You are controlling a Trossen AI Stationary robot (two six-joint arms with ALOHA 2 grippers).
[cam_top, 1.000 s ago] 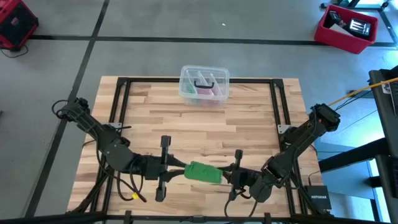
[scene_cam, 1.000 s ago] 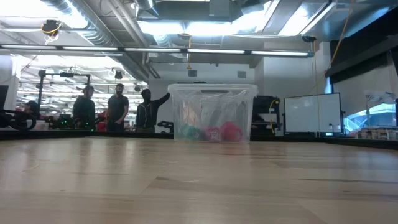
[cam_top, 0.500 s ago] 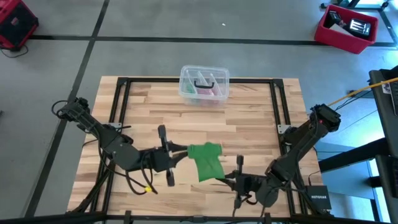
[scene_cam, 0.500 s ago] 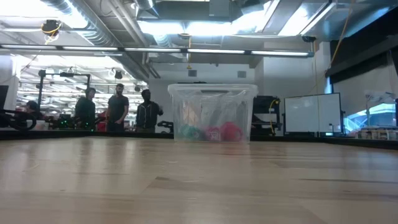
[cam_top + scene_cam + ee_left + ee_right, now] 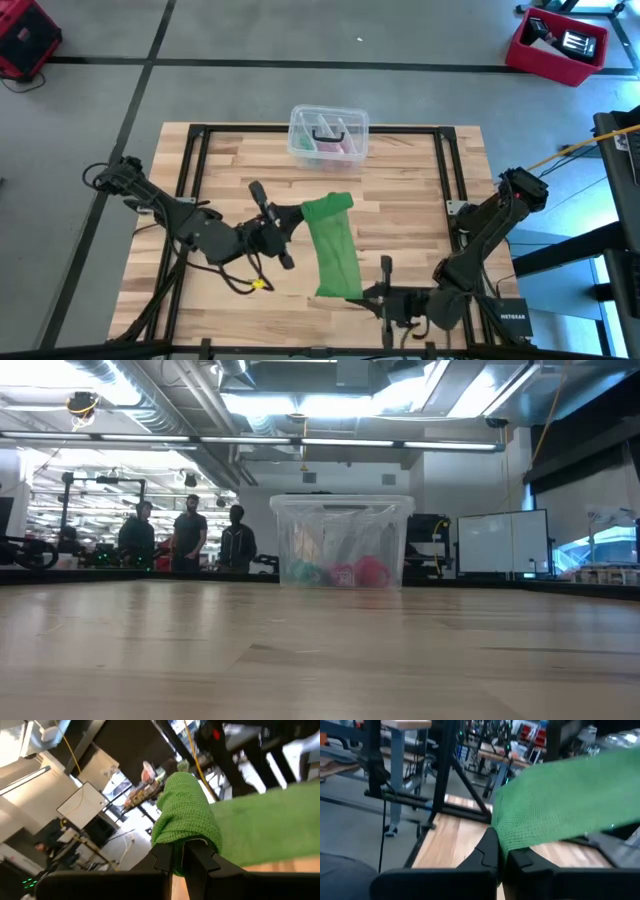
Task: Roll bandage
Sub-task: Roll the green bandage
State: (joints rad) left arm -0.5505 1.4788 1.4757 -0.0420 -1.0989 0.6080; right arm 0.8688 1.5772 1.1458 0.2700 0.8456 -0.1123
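Stretching the bandage (image 5: 333, 244) out above the table (image 5: 400, 210): left hand (image 5: 293, 215) pinches the far end, right hand (image 5: 358, 293) clamps the near end. Next, I judge, winding one end evenly inward.

Bright green knit bandage (image 5: 331, 243), pale striped wood table (image 5: 400, 190), clear box (image 5: 328, 135).

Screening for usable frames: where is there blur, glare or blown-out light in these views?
Low view: near tabletop soft, ceiling lights blown out, clear box fairly crisp. Left wrist view: bandage sharp, room behind bright and blurred. Right wrist view: green fabric and background smeared. High view: evenly lit, no glare.
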